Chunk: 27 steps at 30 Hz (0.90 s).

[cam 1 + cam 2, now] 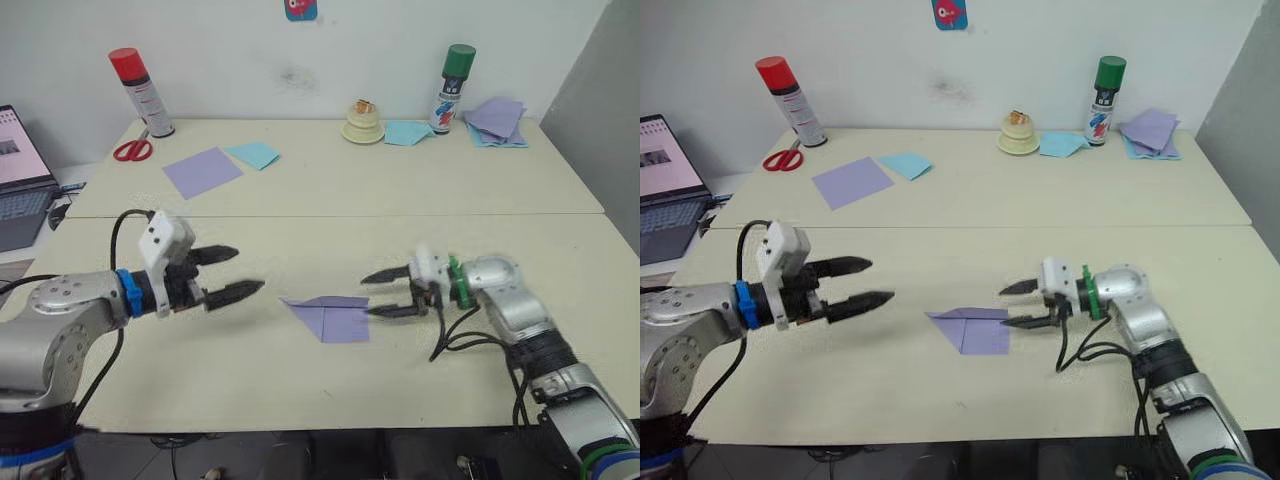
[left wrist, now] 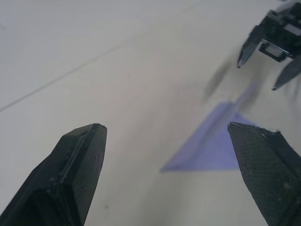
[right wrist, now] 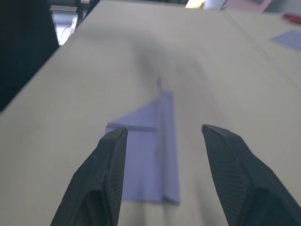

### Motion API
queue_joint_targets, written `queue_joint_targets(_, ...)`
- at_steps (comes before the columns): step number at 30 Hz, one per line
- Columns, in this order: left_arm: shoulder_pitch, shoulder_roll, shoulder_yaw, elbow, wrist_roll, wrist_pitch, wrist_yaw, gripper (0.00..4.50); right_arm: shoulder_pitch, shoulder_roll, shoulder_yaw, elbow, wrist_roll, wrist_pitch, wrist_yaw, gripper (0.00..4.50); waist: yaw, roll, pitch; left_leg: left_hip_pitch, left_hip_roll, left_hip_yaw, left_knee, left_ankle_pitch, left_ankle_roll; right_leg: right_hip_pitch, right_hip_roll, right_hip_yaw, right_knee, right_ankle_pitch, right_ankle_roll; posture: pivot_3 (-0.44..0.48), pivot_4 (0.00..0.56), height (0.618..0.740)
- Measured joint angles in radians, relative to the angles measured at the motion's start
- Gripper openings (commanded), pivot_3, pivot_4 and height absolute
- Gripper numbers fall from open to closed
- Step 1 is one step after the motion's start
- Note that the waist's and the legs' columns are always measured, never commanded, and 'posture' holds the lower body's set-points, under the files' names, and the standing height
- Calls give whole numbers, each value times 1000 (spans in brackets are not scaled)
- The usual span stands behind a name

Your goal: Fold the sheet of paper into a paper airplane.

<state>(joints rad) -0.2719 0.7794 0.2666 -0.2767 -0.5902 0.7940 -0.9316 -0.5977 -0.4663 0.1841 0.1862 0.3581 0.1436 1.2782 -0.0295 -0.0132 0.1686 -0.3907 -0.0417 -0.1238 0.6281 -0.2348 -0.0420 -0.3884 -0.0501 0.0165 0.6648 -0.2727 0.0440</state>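
The lavender sheet of paper point(image 1: 335, 318) lies flat on the near table, folded into a small pointed, layered wedge, the paper airplane, with its tip toward my left arm. My left gripper point(image 1: 250, 268) hovers open a short way to the left of the tip, touching nothing. My right gripper point(image 1: 366, 296) stands open at the wedge's right end, its lower finger right by the paper's edge. The left wrist view has the paper point(image 2: 211, 146) ahead between my own fingers, and the right gripper point(image 2: 257, 75) beyond it. In the right wrist view the paper point(image 3: 150, 155) lies just ahead of the open fingers.
On the far table stand a red-capped spray can point(image 1: 140, 92), red scissors point(image 1: 132, 150), a smooth lavender sheet point(image 1: 202, 171), a light blue sheet point(image 1: 252, 154), a cream round object point(image 1: 362, 123), a green-capped can point(image 1: 453, 90) and a stack of purple sheets point(image 1: 497, 120). A laptop point(image 1: 20, 170) sits far left.
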Motion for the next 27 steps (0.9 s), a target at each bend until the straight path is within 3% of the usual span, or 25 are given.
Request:
queue_joint_targets(2,-47,-29,-74,49,27,-34,1,3294,-32,45,-45,-30,44,133,-102,2199,-5,0,0,0,1,0,0,0,0,0,0,1,0,0,-1,0,150,740)
queue_joint_targets(8,-136,-103,-262,181,117,-135,-24,1340,10,77,75,-14,-99,181,-227,0,-3,0,0,-4,-1,2,0,0,0,-4,0,1,-1,0,0,0,150,740)
queue_joint_targets(10,-139,-105,-309,208,145,-163,-44,712,36,83,103,-14,-124,193,-242,0,-4,0,0,-6,-1,3,0,1,-2,-7,-1,2,0,0,0,0,150,740)
queue_joint_targets(17,-65,-111,-462,213,203,-196,-109,712,148,68,207,-123,-183,236,-253,0,-4,0,0,-6,-1,1,1,0,0,-7,-1,0,1,0,0,0,150,740)
queue_joint_targets(27,-58,-148,-492,248,285,-280,-98,712,155,53,241,-114,-297,93,-280,0,-3,-1,0,0,-1,1,1,0,0,0,0,0,1,0,0,0,150,740)
